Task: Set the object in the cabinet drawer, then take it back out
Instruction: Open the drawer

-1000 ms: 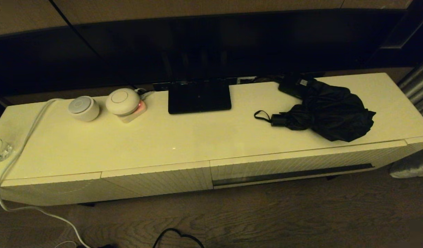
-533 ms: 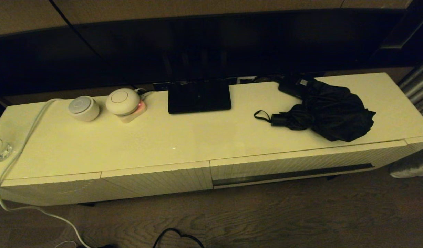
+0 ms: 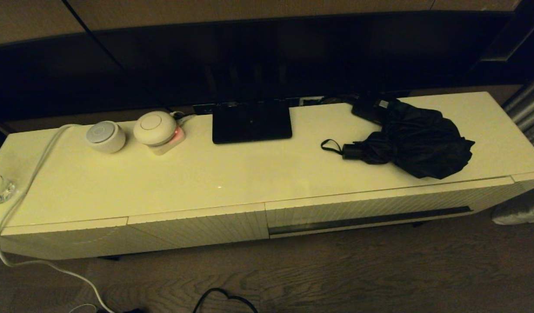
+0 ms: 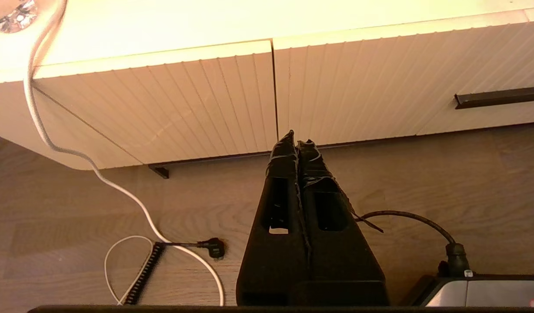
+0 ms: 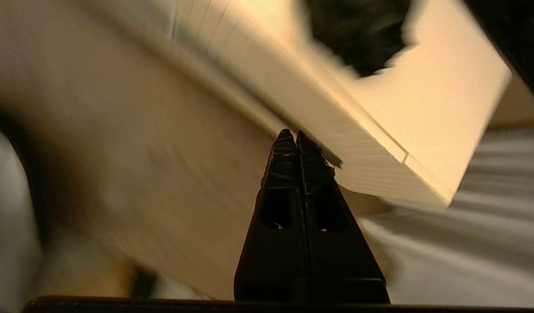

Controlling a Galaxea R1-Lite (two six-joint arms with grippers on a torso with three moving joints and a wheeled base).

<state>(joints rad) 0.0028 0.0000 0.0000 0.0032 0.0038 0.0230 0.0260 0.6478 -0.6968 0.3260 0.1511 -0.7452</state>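
Observation:
The black folding umbrella (image 3: 417, 141) lies bunched on the cabinet top at the right, its short handle and wrist loop (image 3: 330, 145) pointing left. Below it the wide ribbed cream drawer (image 3: 380, 204) is closed, and its long dark slot handle (image 3: 371, 220) shows. Neither gripper appears in the head view. My left gripper (image 4: 296, 138) is shut and empty, low over the floor in front of the drawer (image 4: 380, 87) near its left seam. My right gripper (image 5: 293, 135) is shut and empty, below the cabinet's right end, with the umbrella (image 5: 358, 34) above it.
A dark screen stand (image 3: 251, 124) sits mid-top, with two round white devices (image 3: 105, 136) at the left. A small black box with a white label (image 3: 371, 108) lies behind the umbrella. A white cable (image 3: 19, 204) hangs off the left end, and a black cable (image 3: 225, 300) lies on the wooden floor.

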